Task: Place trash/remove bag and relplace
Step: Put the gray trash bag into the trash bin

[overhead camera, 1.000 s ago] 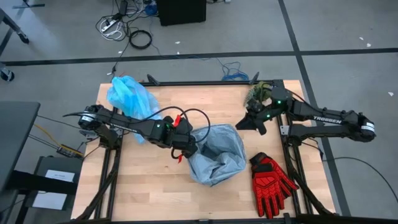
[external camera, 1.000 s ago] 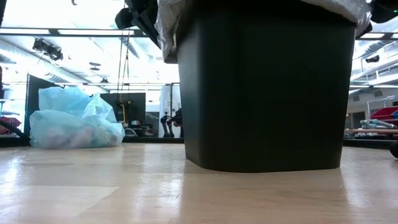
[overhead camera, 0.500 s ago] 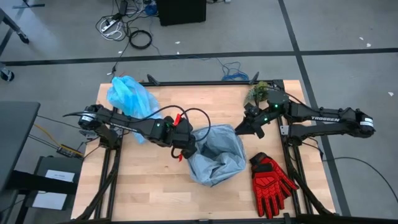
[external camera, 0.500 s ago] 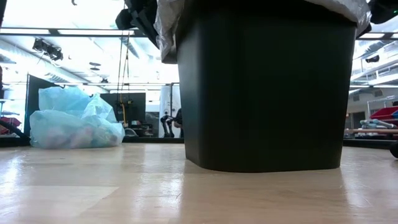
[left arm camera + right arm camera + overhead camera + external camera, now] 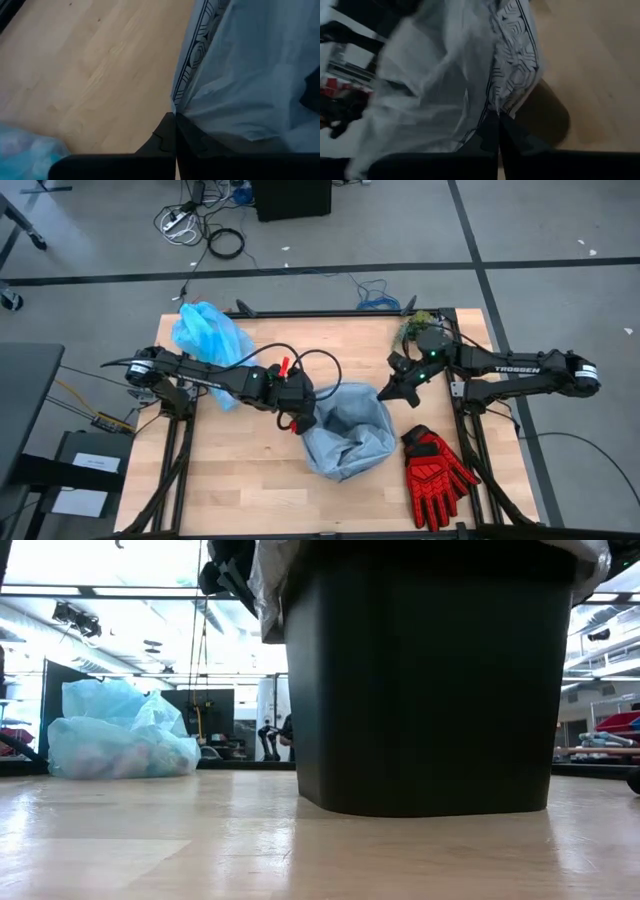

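Observation:
A black bin (image 5: 420, 680) stands mid-table with a pale grey-blue plastic bag (image 5: 350, 425) draped over its mouth. My left gripper (image 5: 300, 418) is shut on that bag at the bin's left rim. My right gripper (image 5: 385, 393) is shut on it at the bin's far right rim. The bright cyan-blue bag (image 5: 205, 335) lies bunched on the table's far left corner, resting on its bottom (image 5: 120, 765). The trash shows only as faint pink patches through its wall (image 5: 95, 762). My left gripper pinches the grey-blue bag between its two fingers (image 5: 170, 140), by the edge next to the black-printed band (image 5: 192, 60). The fingers slant down from the table's left. The plastic spreads from them over the bin's rim (image 5: 265, 600). My right gripper pinches the grey-blue bag between its two fingers (image 5: 492, 137), just below the black-printed band (image 5: 512, 75) along its edge. It comes nearly level from the table's far right. The plastic runs from the fingers across the bin's mouth.
A red and black glove (image 5: 435, 470) lies on the table's near right. A small green plant (image 5: 415, 328) sits at the far right corner, behind my right arm. Bare wood (image 5: 240, 470) lies left and near of the bin.
My right gripper has moved down and toward the bin from the far right, and its fingers have shut on the grey-blue bag's edge. My left gripper has stayed at the bin's left rim, its wrist turning slightly. The bag's left edge sits about as high as before.

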